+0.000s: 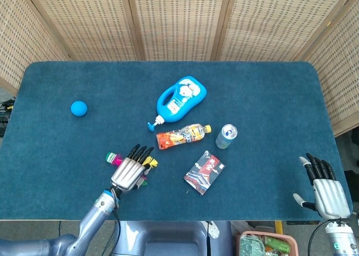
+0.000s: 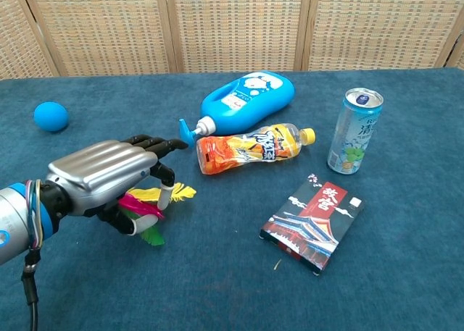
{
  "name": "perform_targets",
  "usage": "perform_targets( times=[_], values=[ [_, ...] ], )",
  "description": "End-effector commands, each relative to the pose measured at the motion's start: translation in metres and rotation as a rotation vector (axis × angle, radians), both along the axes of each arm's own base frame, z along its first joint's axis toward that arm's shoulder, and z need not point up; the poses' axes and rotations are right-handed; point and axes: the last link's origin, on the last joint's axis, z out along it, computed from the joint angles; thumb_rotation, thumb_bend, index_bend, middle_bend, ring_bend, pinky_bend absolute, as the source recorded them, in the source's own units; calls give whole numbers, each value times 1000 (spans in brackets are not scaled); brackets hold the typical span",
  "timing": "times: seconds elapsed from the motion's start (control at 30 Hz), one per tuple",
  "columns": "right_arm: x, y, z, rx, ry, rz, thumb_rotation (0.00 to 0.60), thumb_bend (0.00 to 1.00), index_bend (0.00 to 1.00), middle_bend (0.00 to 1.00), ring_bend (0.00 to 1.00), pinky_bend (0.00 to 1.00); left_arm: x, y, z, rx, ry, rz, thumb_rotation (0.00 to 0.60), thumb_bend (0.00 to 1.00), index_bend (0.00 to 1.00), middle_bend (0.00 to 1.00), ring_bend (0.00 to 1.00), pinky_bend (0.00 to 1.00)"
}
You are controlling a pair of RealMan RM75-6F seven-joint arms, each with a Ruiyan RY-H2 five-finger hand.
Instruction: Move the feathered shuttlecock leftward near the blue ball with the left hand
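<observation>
The feathered shuttlecock [image 1: 149, 162] lies on the blue table with its green-and-pink base [image 1: 113, 157] pointing left; pink, green and yellow feathers [image 2: 147, 201] show under my hand. My left hand [image 1: 129, 171] hovers right over the feathers, fingers stretched out and apart, the thumb [image 2: 127, 226] low beside them; no grip shows. In the chest view the left hand [image 2: 105, 174] hides most of the shuttlecock. The blue ball [image 1: 79, 107] [image 2: 51, 116] sits far off to the left and back. My right hand [image 1: 326, 187] rests open at the front right edge.
A blue pump bottle [image 1: 180, 98] [image 2: 247, 99] and an orange drink bottle [image 1: 183, 136] [image 2: 251, 147] lie just right of and behind the shuttlecock. A can [image 1: 226, 136] [image 2: 354, 130] stands further right, with a red-and-black packet [image 1: 205, 171] [image 2: 317, 222] in front of it.
</observation>
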Motion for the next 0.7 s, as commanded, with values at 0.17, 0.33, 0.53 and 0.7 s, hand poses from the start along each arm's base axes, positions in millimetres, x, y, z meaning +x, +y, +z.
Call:
perform_targets(
  times=[0.17, 0.33, 0.53, 0.7],
  values=[
    [0, 0, -1, 4, 3, 2, 600, 169, 49, 0, 0, 0, -1, 1, 4, 17, -11, 3, 600, 375, 580, 2, 0, 0],
    [0, 0, -1, 4, 4, 2, 600, 169, 49, 0, 0, 0, -5, 3, 7, 27, -11, 12, 600, 375, 595, 6, 0, 0],
    [1, 1, -2, 7, 6, 2, 600, 169, 49, 0, 0, 0, -4, 7, 18, 57, -57, 28, 600, 375, 618, 12, 0, 0],
    [0, 0, -3, 10, 7, 1, 600, 169, 49, 0, 0, 0, -9, 16, 40, 107, -113, 55, 600, 376, 623, 17, 0, 0]
  ],
)
